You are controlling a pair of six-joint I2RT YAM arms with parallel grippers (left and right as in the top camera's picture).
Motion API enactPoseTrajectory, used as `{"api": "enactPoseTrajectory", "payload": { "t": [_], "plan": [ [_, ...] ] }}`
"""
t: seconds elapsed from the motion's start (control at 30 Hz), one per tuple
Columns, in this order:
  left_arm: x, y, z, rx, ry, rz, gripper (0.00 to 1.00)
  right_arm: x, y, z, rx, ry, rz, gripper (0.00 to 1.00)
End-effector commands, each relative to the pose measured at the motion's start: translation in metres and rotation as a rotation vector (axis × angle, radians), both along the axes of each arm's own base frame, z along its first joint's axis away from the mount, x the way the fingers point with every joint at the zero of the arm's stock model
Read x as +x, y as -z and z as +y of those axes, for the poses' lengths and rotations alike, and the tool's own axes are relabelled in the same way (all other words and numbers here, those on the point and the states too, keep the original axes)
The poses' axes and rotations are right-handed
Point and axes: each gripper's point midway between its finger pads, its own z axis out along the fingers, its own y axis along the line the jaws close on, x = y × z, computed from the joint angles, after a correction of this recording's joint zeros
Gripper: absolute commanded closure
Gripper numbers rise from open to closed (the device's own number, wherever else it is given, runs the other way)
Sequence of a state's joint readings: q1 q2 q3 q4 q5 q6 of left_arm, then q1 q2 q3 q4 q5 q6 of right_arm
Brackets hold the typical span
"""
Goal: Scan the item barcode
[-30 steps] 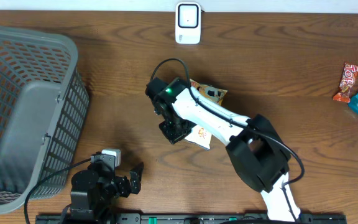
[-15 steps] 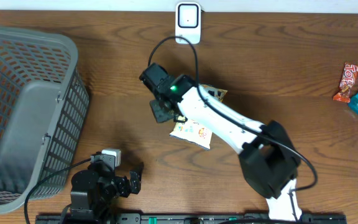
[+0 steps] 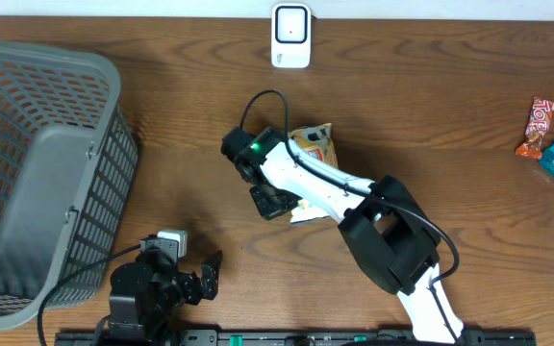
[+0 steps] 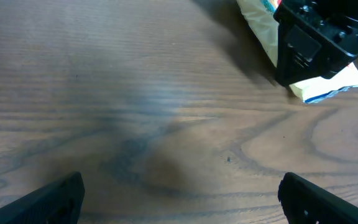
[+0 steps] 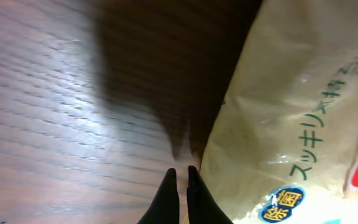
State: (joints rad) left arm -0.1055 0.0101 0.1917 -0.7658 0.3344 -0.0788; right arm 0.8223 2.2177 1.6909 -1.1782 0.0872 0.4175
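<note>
Tabletop [image 3: 489,207] of glossy brown wood grain carries a crinkled cleaning-product bag [image 3: 313,144] near its middle, pale yellow film with green printed lettering and a white sealed end poking out on the near side. The right tool [image 3: 273,203], a blocky black part, sits over the bag's left edge; its two slim dark fingers are pressed together with nothing between them, the bag just to their right. The left tool [image 4: 180,198] hovers low at the near left, spread wide and empty. A small white rounded scanner [image 3: 290,36] stands at the far edge. A grey plastic lattice basket [image 3: 104,183] fills the left.
</note>
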Motion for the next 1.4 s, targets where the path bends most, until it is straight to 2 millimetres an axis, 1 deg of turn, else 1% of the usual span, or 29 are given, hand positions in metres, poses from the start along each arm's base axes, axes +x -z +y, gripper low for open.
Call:
{"api": "enactPoseTrajectory", "payload": {
  "t": [0.0, 0.07, 0.1, 0.13, 0.17, 0.2, 0.27, 0.3, 0.33, 0.43, 0.53, 0.57, 0.7, 0.77, 0.87, 0.97, 1.03, 1.13, 1.27, 1.33, 1.37],
  "plan": [
    [-0.007, 0.008, 0.001, 0.002, 0.0, 0.04, 0.0, 0.011, -0.015, -0.005, -0.013, 0.002, -0.053, 0.99],
    [-0.006, 0.008, 0.001, 0.003, 0.0, 0.04, 0.0, 0.015, -0.028, -0.003, 0.01, 0.012, -0.065, 0.99],
    [-0.006, 0.008, 0.001, 0.003, 0.0, 0.04, 0.0, 0.02, -0.039, -0.001, 0.029, 0.016, -0.085, 0.88],
    [-0.006, 0.008, 0.001, 0.003, 0.0, 0.04, 0.0, 0.023, -0.048, 0.001, 0.045, 0.011, -0.101, 0.64],
    [-0.006, 0.008, 0.001, 0.003, 0.0, 0.04, 0.0, 0.027, -0.055, 0.004, 0.062, 0.001, -0.118, 0.51],
    [-0.007, 0.008, 0.001, 0.002, 0.0, 0.04, 0.0, 0.031, -0.06, 0.004, 0.067, 0.0, -0.141, 0.47],
    [-0.006, 0.008, 0.001, 0.003, 0.0, 0.04, 0.0, 0.049, -0.067, -0.002, 0.031, 0.002, -0.235, 0.41],
    [-0.006, 0.008, 0.001, 0.003, 0.0, 0.04, 0.0, 0.056, -0.068, -0.005, 0.014, 0.004, -0.269, 0.35],
    [-0.006, 0.008, 0.001, 0.003, 0.0, 0.04, 0.0, 0.065, -0.069, -0.008, -0.008, 0.007, -0.313, 0.29],
    [-0.006, 0.008, 0.001, 0.003, 0.0, 0.04, 0.0, 0.083, -0.063, -0.018, -0.049, 0.024, -0.379, 0.21],
    [-0.007, 0.008, 0.001, 0.002, 0.0, 0.04, 0.0, 0.092, -0.055, -0.029, -0.078, 0.047, -0.385, 0.17],
    [-0.006, 0.008, 0.001, 0.003, 0.0, 0.04, 0.0, 0.097, -0.046, -0.035, -0.091, 0.052, -0.372, 0.15],
    [-0.006, 0.008, 0.001, 0.003, 0.0, 0.04, 0.0, 0.101, -0.022, -0.05, -0.128, 0.076, -0.323, 0.1],
    [-0.006, 0.008, 0.001, 0.003, 0.0, 0.04, 0.0, 0.098, -0.005, -0.05, -0.118, 0.041, -0.258, 0.07],
    [-0.006, 0.008, 0.001, 0.003, 0.0, 0.04, 0.0, 0.087, 0.017, -0.049, -0.096, -0.002, -0.154, 0.02],
    [-0.006, 0.008, 0.001, 0.003, 0.0, 0.04, 0.0, 0.083, 0.024, -0.052, -0.117, -0.007, -0.13, 0.01],
    [-0.006, 0.008, 0.001, 0.003, 0.0, 0.04, 0.0, 0.084, 0.022, -0.053, -0.124, -0.009, -0.137, 0.01],
    [-0.006, 0.008, 0.001, 0.003, 0.0, 0.04, 0.0, 0.092, -0.001, -0.055, -0.135, -0.002, -0.189, 0.01],
    [-0.007, 0.008, 0.001, 0.002, 0.0, 0.04, 0.0, 0.102, -0.043, -0.063, -0.164, 0.057, -0.29, 0.01],
    [-0.006, 0.008, 0.001, 0.003, 0.0, 0.04, 0.0, 0.101, -0.064, -0.062, -0.135, 0.087, -0.314, 0.01],
    [-0.006, 0.008, 0.001, 0.003, 0.0, 0.04, 0.0, 0.099, -0.068, -0.06, -0.116, 0.099, -0.314, 0.01]
  ]
}}
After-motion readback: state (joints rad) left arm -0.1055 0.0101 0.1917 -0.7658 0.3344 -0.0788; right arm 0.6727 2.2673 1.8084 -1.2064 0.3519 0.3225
